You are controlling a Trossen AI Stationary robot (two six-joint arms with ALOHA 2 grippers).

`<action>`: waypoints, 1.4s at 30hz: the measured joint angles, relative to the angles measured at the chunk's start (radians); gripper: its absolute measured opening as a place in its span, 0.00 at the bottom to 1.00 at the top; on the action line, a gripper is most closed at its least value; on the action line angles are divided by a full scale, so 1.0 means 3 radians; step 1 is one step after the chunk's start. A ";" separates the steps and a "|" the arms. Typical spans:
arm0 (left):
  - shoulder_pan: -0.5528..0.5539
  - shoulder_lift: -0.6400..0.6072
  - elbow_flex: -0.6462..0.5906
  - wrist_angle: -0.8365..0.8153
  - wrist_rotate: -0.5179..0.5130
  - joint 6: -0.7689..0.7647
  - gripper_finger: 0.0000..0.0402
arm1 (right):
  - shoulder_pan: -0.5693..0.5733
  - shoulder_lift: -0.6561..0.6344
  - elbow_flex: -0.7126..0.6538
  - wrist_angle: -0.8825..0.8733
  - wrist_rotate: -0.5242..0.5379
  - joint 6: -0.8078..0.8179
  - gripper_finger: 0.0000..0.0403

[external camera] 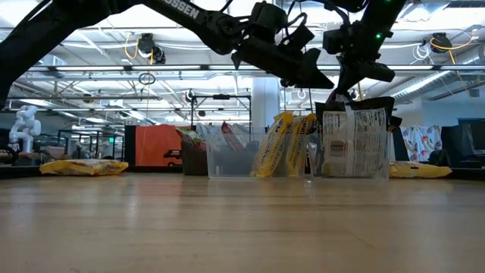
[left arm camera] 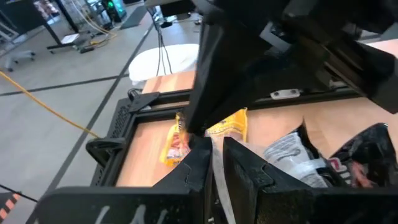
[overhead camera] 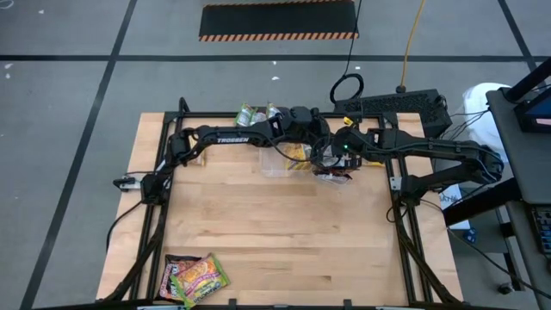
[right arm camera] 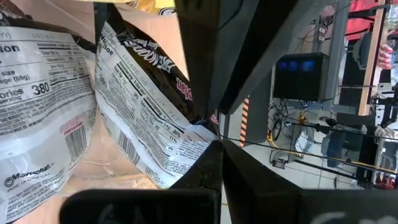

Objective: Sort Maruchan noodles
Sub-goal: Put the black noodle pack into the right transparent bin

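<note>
While its fingers are pressed together on the edge of a dark packet [right arm camera: 155,118], the right gripper [external camera: 342,89] holds over the right clear tub [external camera: 383,171], where dark packets stand upright. Close beside it, the left gripper [left arm camera: 214,158] is still slightly open. More packets [overhead camera: 194,277] lie at the table's [overhead camera: 284,232] near-left corner.

We see a light wooden table [overhead camera: 284,232] bordered by a black metal frame [overhead camera: 405,232]. At its far edge we make out a clear plastic tub [external camera: 231,161]. On the grey floor beyond lie a black-and-orange hazard-striped mat [overhead camera: 278,21], a yellow cable [overhead camera: 411,43], a coiled black cable [overhead camera: 347,86] and a black keyboard [overhead camera: 396,105].
</note>
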 joint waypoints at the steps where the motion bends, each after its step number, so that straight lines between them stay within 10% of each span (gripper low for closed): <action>1: -0.0002 0.0000 0.0000 -0.0002 0.0001 0.0001 0.12 | -0.0001 0.0000 0.0000 0.0009 -0.0001 0.0000 0.00; 42: -0.0106 -0.0076 -0.0001 -0.0226 -0.0626 0.0506 0.12 | -0.0002 0.0001 -0.0001 0.0070 -0.0001 -0.0086 0.00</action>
